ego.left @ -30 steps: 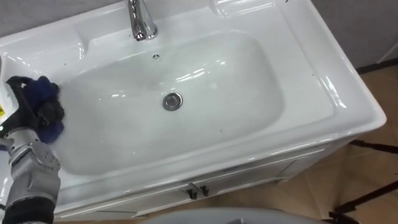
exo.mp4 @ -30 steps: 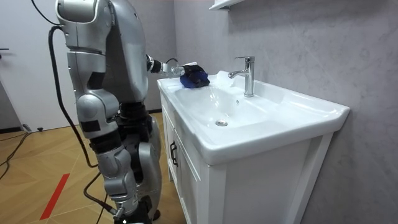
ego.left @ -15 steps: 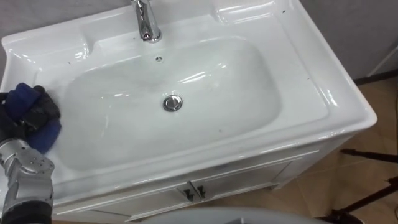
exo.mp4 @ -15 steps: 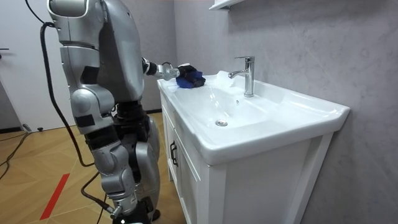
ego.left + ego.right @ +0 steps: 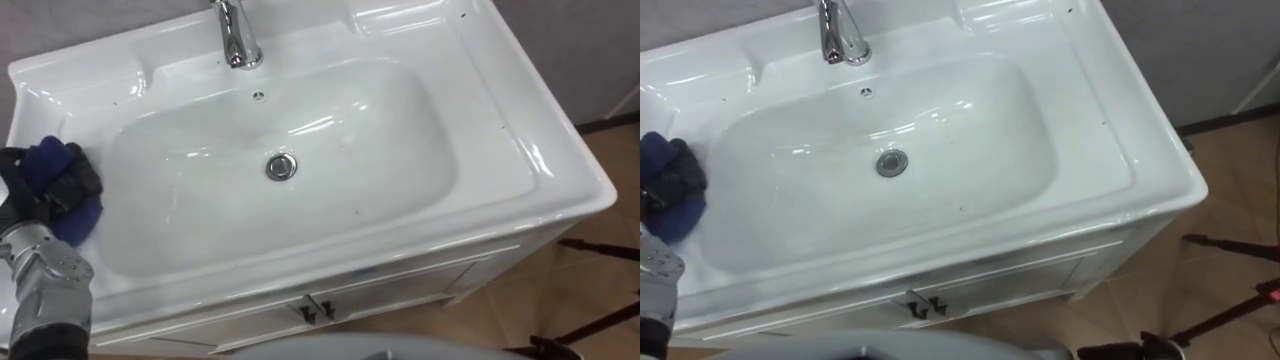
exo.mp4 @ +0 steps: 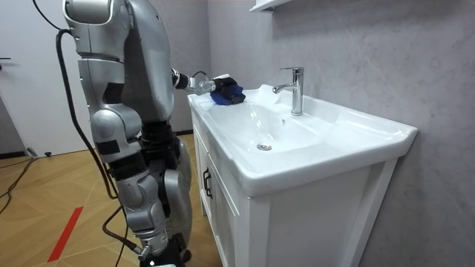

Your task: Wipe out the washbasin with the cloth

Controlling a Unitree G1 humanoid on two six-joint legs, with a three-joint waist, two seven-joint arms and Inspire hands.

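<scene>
Left robot hand (image 5: 62, 188) is clenched around a bunched blue cloth (image 5: 47, 158), pressing it on the left rim of the basin (image 5: 400, 120), just at the edge where the bowl drops away. The drain (image 5: 281, 166) and tap (image 5: 236, 42) lie well apart from it, to its right. Judging from this, most of the bowl is yet to be wiped. The cloth is wadded small, so a stroke may cover only a narrow strip and leave the dark specks (image 5: 357, 210). On glossy, sloping porcelain the wad could slide out of the fingers, and a long sweep across the back might knock the wrist into the tap.
</scene>
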